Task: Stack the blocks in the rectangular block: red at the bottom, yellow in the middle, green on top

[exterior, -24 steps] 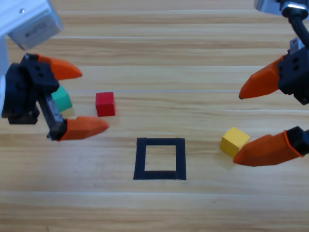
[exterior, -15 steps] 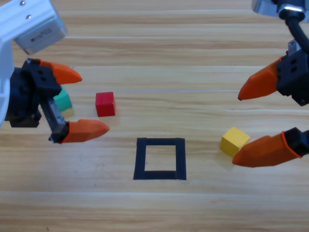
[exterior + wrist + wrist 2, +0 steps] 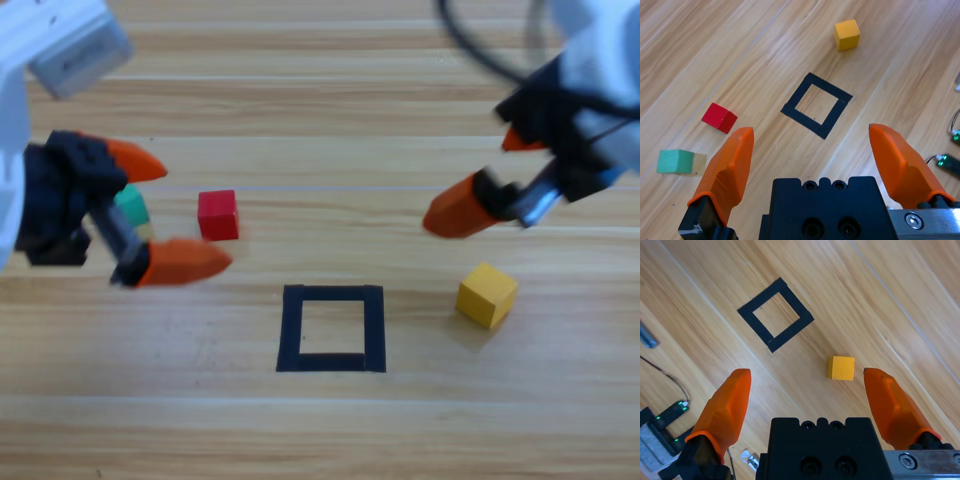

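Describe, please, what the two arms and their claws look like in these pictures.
Each claw, left claw and right claw, has two pointed orange jaws on a black body with visible screws. The arm links above are pale grey, and a dark cable loops by the right arm.

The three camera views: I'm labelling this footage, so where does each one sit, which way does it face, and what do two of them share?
High view: fixed above the wooden table, looking down; both arms enter from the top, left pincer open beside the red cube and green cube, right pincer open.
Left wrist view: on the left arm, looking along its own orange jaws at the tape square.
Right wrist view: on the right arm, looking down at the yellow cube.
Both wrist views share the tape square and yellow cube.
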You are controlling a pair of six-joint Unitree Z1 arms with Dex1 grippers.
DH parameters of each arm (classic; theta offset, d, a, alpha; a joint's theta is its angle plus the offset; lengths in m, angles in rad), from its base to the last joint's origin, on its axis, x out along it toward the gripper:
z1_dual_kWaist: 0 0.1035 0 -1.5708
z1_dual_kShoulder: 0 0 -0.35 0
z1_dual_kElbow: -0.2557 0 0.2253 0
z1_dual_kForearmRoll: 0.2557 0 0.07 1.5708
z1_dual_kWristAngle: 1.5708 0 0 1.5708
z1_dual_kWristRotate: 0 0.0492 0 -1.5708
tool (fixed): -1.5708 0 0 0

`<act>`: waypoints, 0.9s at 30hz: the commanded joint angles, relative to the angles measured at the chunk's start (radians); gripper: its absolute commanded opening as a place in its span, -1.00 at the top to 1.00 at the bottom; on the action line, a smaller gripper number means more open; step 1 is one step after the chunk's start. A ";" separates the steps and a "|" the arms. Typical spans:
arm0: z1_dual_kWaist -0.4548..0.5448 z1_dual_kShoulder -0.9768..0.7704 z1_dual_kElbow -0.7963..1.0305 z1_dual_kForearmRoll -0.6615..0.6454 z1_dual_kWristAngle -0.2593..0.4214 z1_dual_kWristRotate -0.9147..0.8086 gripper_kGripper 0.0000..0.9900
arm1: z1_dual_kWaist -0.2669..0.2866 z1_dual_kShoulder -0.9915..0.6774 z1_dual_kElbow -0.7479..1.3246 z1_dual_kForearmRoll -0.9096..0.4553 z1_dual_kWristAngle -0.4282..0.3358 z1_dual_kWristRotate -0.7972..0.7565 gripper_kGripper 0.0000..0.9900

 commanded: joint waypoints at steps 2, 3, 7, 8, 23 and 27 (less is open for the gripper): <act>0.076 0.259 -0.275 0.194 0.027 -0.227 -0.94 | -0.075 0.270 -0.084 0.101 -0.026 -0.026 -0.99; 0.094 0.319 -0.363 0.266 0.033 -0.282 -0.94 | -0.091 0.273 -0.082 0.101 -0.031 -0.026 -0.99; 0.154 0.501 -0.614 0.460 0.075 -0.457 -0.93 | -0.149 0.279 -0.070 0.101 -0.025 -0.043 -0.99; 0.176 0.529 -0.652 0.494 0.073 -0.485 -0.94 | -0.161 0.282 -0.066 0.101 -0.015 -0.052 -0.99; 0.395 0.934 -1.059 0.830 0.070 -0.669 -0.94 | -0.278 0.422 0.002 0.057 0.077 -0.222 -0.99; 0.417 0.991 -1.065 0.839 0.053 -0.675 -0.94 | -0.278 0.442 -0.006 0.057 0.114 -0.247 -0.98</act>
